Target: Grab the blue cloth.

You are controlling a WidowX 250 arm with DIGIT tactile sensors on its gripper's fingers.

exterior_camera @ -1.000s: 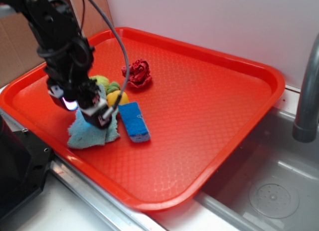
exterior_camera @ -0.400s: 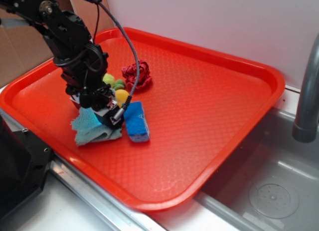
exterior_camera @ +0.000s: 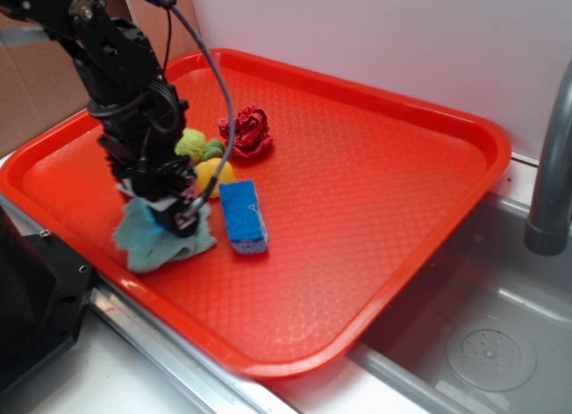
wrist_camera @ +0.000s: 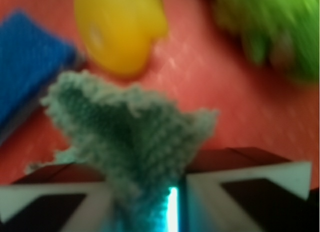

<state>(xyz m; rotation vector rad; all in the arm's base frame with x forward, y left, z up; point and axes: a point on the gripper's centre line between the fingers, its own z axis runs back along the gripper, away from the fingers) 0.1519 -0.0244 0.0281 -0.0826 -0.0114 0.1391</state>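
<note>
Blue cloth (exterior_camera: 152, 242): pale teal terry rag at the near-left part of the red tray (exterior_camera: 375, 173), bunched into a peak and pinched between the jaws of the gripper (exterior_camera: 176, 222). Jaws closed on the cloth, seen plainly from the wrist view, where the blue cloth (wrist_camera: 135, 142) rises as a fuzzy wedge from the narrow gap between the two pale fingers (wrist_camera: 250, 179). Cloth directly under and between the jaws, most of it spread to the near left of the gripper, lower edge apparently touching the tray; hard to tell whether any of it has left the surface. No clear long axis, since bunched. Just right of the cloth, a bright blue block sponge (exterior_camera: 243, 215), close beside but seemingly not caught in the grip. Beyond the gripper, a yellow rubber toy and a green plush toy, then a dark red fabric rose (exterior_camera: 247, 131) farther back. Judged next need: a straight lift upward. Wrist view blurred at the edges; depth of the grip hidden by the cloth itself. Far side of the cloth hidden behind the black arm in the exterior view.
</note>
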